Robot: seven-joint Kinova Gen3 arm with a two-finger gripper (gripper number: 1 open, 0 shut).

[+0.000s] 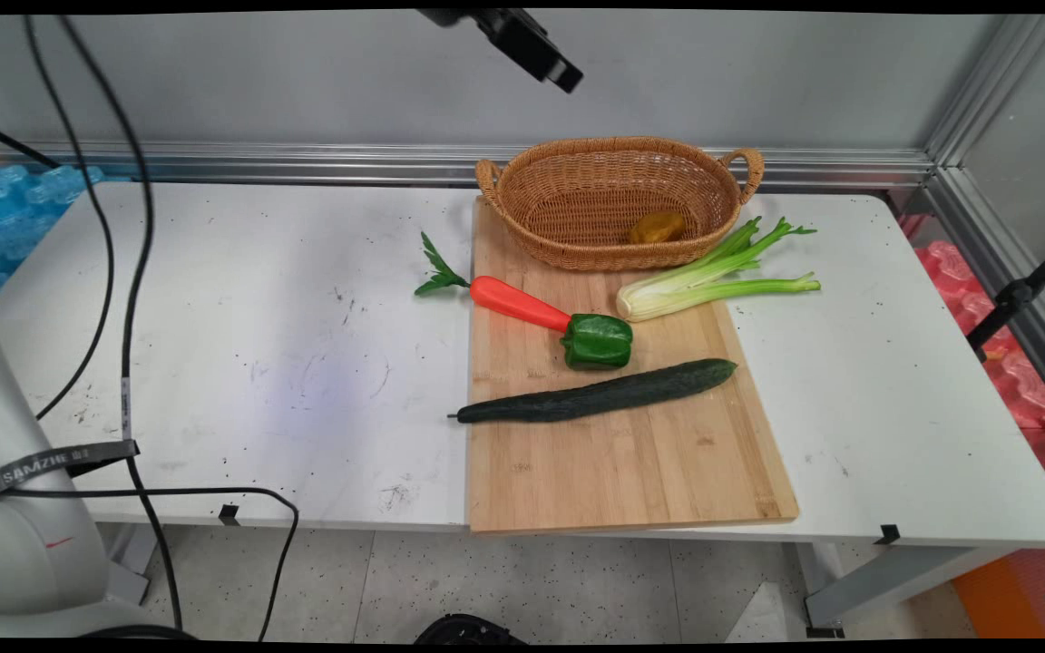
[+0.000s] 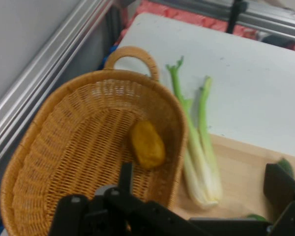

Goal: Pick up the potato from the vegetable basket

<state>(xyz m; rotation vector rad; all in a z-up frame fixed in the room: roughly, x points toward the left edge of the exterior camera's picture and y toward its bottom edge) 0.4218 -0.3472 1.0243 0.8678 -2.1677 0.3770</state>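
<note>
wicker basket was seen standing at the far end of a wooden cutting board, on a white table. one item only was found inside it: a yellow-brown lump, likely a potato, lying at the bottom near the right-hand wall. nothing else was seen in the basket.

four items were seen outside it:
- celery, laid just beside the basket's near right side, with its tops reaching past the board's right edge onto the table
- carrot, laid slantwise near the board's left edge, its leaves out on the table and its tip apparently touching the pepper
- green pepper, set mid-board
- cucumber, laid across the board just on the near side of the pepper, with its stem end at the left edge

gripper was raised high at the top edge of the main view, well clear of everything and roughly above the basket's left end. in the hand view the gripper was pointed down at the basket, with the potato and celery in sight. its fingers were spread wide apart and nothing was held between them. no contact with any item was seen.

black cables were hung over the table's left side, well apart from the board.
</note>
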